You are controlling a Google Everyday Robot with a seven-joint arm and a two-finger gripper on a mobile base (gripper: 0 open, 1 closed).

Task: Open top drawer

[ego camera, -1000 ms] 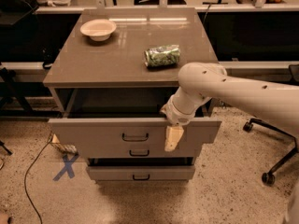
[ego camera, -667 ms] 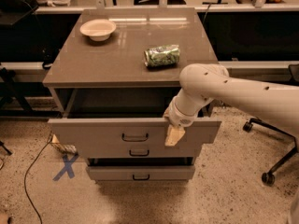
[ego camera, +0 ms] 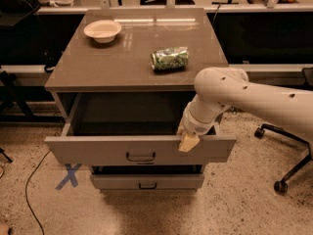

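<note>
The top drawer (ego camera: pixel 98 151) of the grey cabinet stands pulled well out toward me, its dark inside showing. Its flat grey front has a small black bar handle (ego camera: pixel 141 156) at the centre. My gripper (ego camera: pixel 188 142) sits at the right part of the drawer front's top edge, right of the handle, with its yellowish tip hanging over the panel. The white arm (ego camera: pixel 254 97) reaches in from the right.
A white bowl (ego camera: pixel 102 31) and a green can (ego camera: pixel 169 58) lying on its side rest on the cabinet top (ego camera: pixel 98 67). A lower drawer (ego camera: pixel 146 181) is nearly shut beneath. A blue tape X (ego camera: pixel 68 175) and a cable (ego camera: pixel 29 190) lie on the floor at left. Chair wheels (ego camera: pixel 281 185) stand at right.
The top drawer has come further out toward me with my gripper on its front edge. The middle drawer's front is now hidden under it.
</note>
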